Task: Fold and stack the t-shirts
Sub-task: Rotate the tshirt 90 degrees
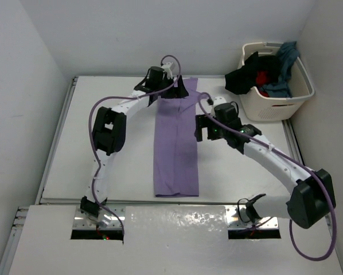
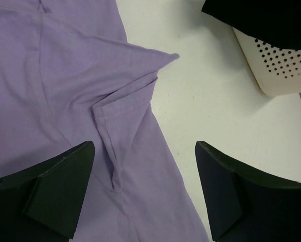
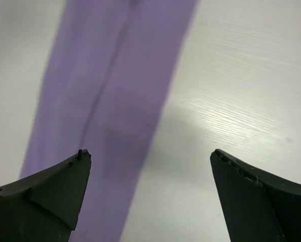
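The left gripper [image 2: 144, 151] hangs wide apart and empty, straddling the tucked-in sleeve [image 2: 121, 108] at the far end of the lavender t-shirt [image 1: 176, 150]. The right gripper [image 3: 150, 156], even wider and empty, hovers over the shirt's right edge at mid-length. The shirt lies as a long narrow strip on the worktop [image 1: 246, 172]. It looks light and limp (nothing stiff to lever), so pinching the far corners through all layers seems best. The black t-shirt [image 1: 239, 79], red t-shirt [image 1: 265, 76] and teal t-shirt [image 1: 286, 56] sit in the laundry basket [image 1: 280, 109].

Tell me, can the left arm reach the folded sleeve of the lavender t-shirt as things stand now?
Probably yes. The left pincer hangs open just above the sleeve, with nothing between them; the laundry basket stands aside.
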`<state>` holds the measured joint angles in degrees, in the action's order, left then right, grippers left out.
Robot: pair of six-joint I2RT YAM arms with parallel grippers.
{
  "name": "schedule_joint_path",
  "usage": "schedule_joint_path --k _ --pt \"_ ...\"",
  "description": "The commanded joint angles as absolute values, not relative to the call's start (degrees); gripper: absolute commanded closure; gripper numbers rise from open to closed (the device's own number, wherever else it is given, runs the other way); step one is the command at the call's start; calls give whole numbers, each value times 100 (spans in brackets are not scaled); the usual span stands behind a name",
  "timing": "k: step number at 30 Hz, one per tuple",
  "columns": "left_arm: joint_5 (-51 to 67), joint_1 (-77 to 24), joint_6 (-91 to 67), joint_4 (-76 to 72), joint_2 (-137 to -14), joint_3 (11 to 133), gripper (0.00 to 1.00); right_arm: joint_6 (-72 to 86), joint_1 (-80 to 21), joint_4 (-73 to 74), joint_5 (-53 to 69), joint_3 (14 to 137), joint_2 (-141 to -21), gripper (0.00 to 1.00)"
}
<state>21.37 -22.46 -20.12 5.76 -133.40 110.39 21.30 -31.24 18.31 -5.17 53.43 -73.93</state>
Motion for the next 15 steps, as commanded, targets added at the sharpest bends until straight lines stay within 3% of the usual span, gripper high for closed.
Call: schedule_joint_path --k 1,8,10,15 --pt "1970 -2461 -1636 938 -13622 11591 21 2504 -2411 2004 -703 5186 -7365 1" --pt "1600 -2584 -1477 1599 -14011 12218 29 2348 -1811 2153 -554 5274 -7656 1" --pt "1573 -2584 -1477 1556 -13660 11745 26 2198 -1811 2171 -405 5142 -7603 1" --pt "593 -2786 -1713 951 -10947 8619 13 2004 -2160 2083 413 4097 -6901 1"
